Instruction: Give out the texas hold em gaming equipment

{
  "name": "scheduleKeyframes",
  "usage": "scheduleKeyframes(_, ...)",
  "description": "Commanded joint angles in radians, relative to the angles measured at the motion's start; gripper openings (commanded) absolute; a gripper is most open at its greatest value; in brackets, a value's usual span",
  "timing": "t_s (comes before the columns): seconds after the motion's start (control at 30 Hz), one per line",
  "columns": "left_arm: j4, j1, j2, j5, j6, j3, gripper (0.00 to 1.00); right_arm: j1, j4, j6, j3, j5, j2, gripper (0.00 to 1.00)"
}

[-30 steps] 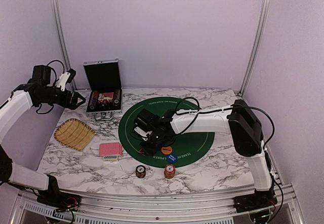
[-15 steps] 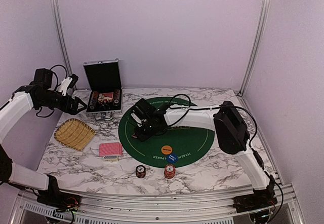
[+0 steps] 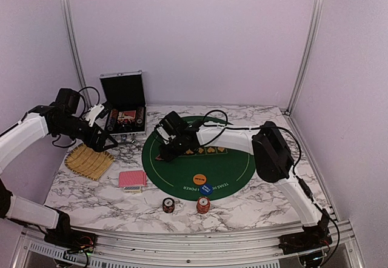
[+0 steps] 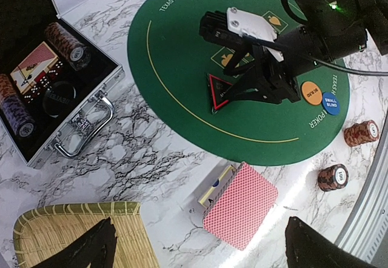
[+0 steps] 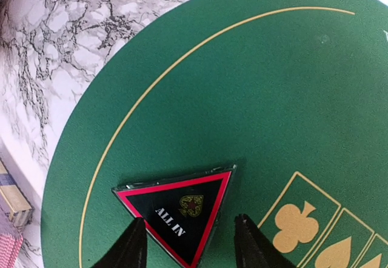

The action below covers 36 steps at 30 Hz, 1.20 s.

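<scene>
Right gripper (image 5: 191, 247) stands over the round green felt mat (image 5: 273, 86), its two fingers (image 5: 134, 244) parted on either side of the dark triangular marker with a red border and the words "ALL IN" (image 5: 182, 210). The marker lies flat on the felt near the mat's left edge. One finger overlaps its lower-left side, while green felt shows between the other finger and its right side, so the jaws are not clamped on it.

Left gripper (image 4: 200, 253) hangs above the white marble-patterned table (image 4: 151, 153) with its fingers spread as wide as they go, holding and touching nothing.

At the back left, the silver metal case with black lining (image 4: 91, 92) sits with its lid up. Inside are two rows of striped poker chips (image 4: 65, 40), a red-backed card deck (image 4: 35, 62) between them, and a dark round disc (image 4: 59, 95).

The yellow woven straw tray (image 4: 42, 231) lies on the marble in front of the case.

A pack of red-backed playing cards (image 4: 242, 204) rests on the marble just off the mat's near-left rim. An orange disc (image 4: 311, 92) and a blue disc (image 4: 330, 103) lie just beside each other on the felt. A reddish chip stack (image 4: 361, 133) and a dark chip stack (image 4: 333, 177) stand on the marble nearby.
</scene>
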<state>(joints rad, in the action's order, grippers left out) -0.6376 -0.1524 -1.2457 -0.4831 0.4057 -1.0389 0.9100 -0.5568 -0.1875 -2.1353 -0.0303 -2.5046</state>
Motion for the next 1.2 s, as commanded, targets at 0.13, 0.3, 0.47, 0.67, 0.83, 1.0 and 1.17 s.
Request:
scheduleKeyframes(0.13, -0.05, -0.047, -0.031, 0.037, 0.035, 0.004, 0.99, -0.006, 0.059, -0.013, 0.249, -0.008, 0.266, 0.7)
scheduleKeyframes(0.3, -0.057, -0.054, -0.037, 0.042, 0.045, -0.001, 0.99, 0.0, 0.074, -0.065, 0.534, -0.044, 0.455, 0.8)
scheduleKeyframes(0.47, -0.061, -0.058, -0.041, 0.039, 0.049, -0.015, 0.99, 0.038, 0.073, -0.114, 0.757, -0.069, 0.574, 0.88)
scheduleKeyframes(0.67, -0.078, -0.068, -0.052, 0.033, 0.064, -0.038, 0.99, 0.084, 0.058, -0.143, 0.82, -0.106, 0.583, 0.88)
scheduleKeyframes(0.83, -0.084, -0.074, -0.061, 0.044, 0.07, -0.047, 0.99, 0.098, 0.054, -0.149, 0.819, -0.113, 0.552, 0.81)
scheduleKeyframes(1.0, -0.088, -0.076, -0.059, 0.049, 0.071, -0.057, 0.99, 0.099, 0.052, -0.149, 0.819, -0.112, 0.526, 0.73)
scheduleKeyframes(1.17, -0.093, -0.079, -0.057, 0.046, 0.07, -0.07, 0.99, 0.094, 0.047, -0.148, 0.826, -0.139, 0.518, 0.73)
